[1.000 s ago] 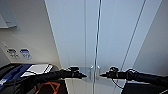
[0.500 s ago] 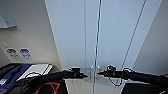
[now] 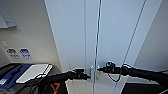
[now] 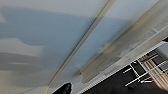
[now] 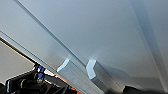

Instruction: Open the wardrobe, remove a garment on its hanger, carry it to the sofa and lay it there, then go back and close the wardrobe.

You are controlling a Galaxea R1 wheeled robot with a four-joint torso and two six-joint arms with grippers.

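Both arms reach forward to the wardrobe [image 3: 100,37], whose doors stand closed. The left gripper [image 3: 86,75] and right gripper [image 3: 100,69] sit at the two small handles [image 5: 80,72]; whether their fingers are spread cannot be told.

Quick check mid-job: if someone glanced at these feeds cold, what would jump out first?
The tall white wardrobe, doors shut, straight ahead. Next, both dark arms reaching in from the sides, the left gripper and right gripper meeting at the two small handles by the centre seam. Down left, a blue and white item lies flat.
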